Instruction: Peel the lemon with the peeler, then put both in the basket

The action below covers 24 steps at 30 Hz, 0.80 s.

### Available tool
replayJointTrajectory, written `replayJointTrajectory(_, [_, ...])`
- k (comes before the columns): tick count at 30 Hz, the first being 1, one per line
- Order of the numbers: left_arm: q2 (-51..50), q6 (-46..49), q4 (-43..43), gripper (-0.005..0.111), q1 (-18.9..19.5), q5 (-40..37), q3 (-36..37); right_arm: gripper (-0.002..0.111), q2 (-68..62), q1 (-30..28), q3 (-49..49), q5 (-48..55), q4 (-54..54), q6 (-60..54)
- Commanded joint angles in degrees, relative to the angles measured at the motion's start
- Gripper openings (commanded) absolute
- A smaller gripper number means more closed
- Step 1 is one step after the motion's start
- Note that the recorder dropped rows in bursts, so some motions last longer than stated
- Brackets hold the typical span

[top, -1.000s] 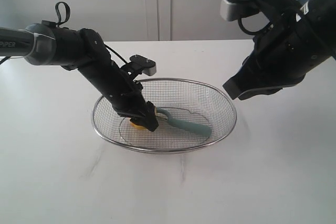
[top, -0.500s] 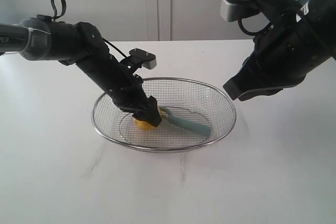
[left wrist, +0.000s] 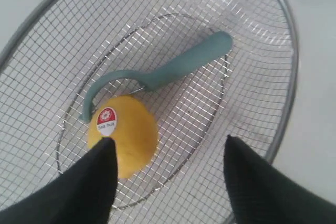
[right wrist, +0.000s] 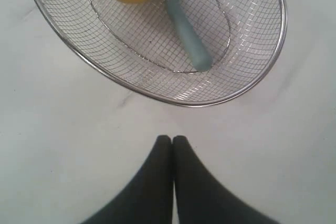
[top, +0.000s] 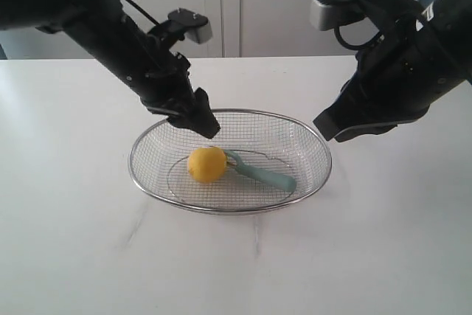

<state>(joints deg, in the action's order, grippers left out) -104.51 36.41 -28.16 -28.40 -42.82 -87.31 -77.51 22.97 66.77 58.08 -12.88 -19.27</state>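
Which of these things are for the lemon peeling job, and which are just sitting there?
For the job:
- lemon, lying in the basket
- peeler, in the basket beside the lemon
- basket, standing on the table

Just there:
- white table
- cupboard doors behind it

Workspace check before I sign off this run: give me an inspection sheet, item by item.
Surface: white table, faint grey veins.
Job's things: lemon, sticker on, and peeler lie together inside the basket.
Clutter: nothing seen.
Grippers: left gripper open, empty, above the basket; right gripper shut, empty, over the table beside the basket.
Cables: black cable along the left arm; cable loop at the right wrist.
Surroundings: pale cabinet doors behind the table.
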Motion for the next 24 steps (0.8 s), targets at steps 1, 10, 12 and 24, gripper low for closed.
replayJointTrajectory(1, [7.78, -0.42, 2.96, 0.04, -0.27, -4.81, -0.16, 0.0, 0.43, -0.05, -0.17, 0.11, 0.14, 0.07])
replayJointTrajectory(10, [19.88, -2.7, 6.03, 0.0, -0.27, -17.25, 0.05, 0.0, 0.43, -0.05, -0.17, 0.3, 0.36, 0.07])
replayJointTrajectory(12, [22.78, -4.66, 6.17, 0.0, -0.27, -18.82, 0.98, 0.0, 0.43, -0.05, -0.17, 0.7, 1.07, 0.07])
replayJointTrajectory(24, [41.41, -14.64, 14.1, 0.0, -0.27, -18.69, 13.08, 0.0, 0.43, -0.05, -0.17, 0.92, 1.18, 0.07])
